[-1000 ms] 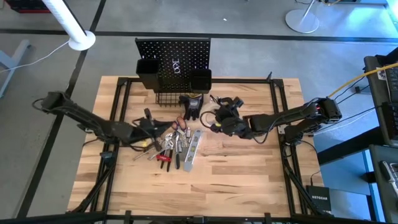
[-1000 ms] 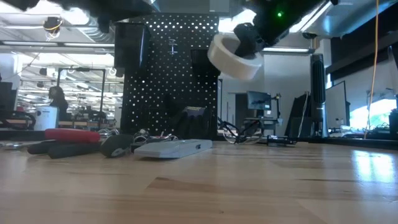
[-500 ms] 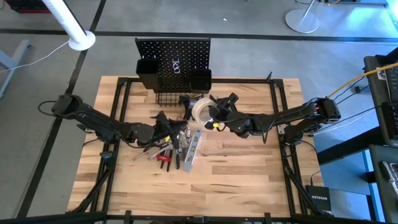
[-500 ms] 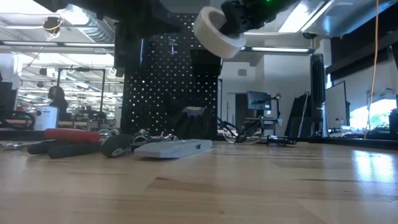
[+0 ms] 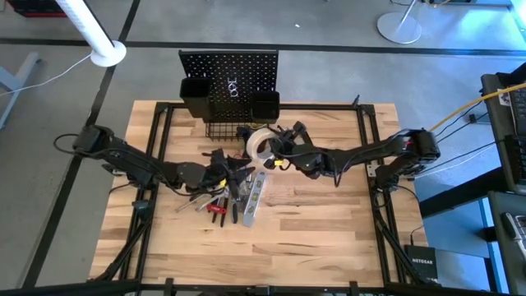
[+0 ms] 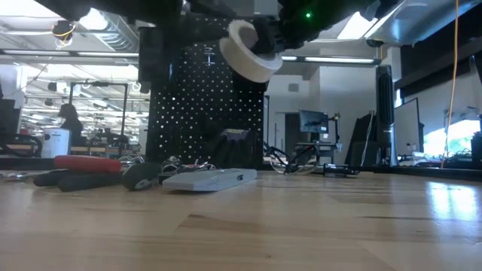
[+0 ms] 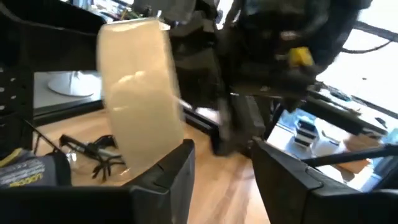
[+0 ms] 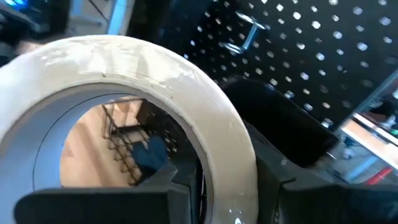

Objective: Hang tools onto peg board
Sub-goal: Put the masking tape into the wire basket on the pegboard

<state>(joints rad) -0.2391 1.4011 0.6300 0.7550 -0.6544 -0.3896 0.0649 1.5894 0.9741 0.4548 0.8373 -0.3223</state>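
1. The right gripper (image 5: 275, 148) grips a pale tape roll (image 5: 260, 143), held in the air above the table (image 5: 329, 222), just in front of the wire basket (image 5: 222, 130) at the foot of the peg board (image 5: 230, 72)
2. Seen level from the tabletop, the tape roll (image 6: 245, 51) hangs tilted high against the peg board (image 6: 207, 98), well clear of the wood
3. Through the right wrist camera the roll (image 8: 155, 81) fills the view with the gripper's fingers (image 8: 286, 193) clamped on its wall; the basket shows through its hole and the peg board (image 8: 298, 56) stands close behind
4. The left gripper (image 5: 220, 169) hovers over the tool pile on the table's left half, its fingers (image 7: 168, 180) parted and holding nothing; the roll (image 7: 140, 99) and the right arm show close ahead of it
5. Still on the table: red-handled pliers (image 5: 215, 209), a silver level bar (image 5: 254, 197) and other small tools (image 5: 234, 185) in a loose heap
6. From the low camera the pliers (image 6: 86, 163) and level bar (image 6: 211, 179) lie flat in front of the board
7. A person (image 6: 69, 124) sits in the room far behind
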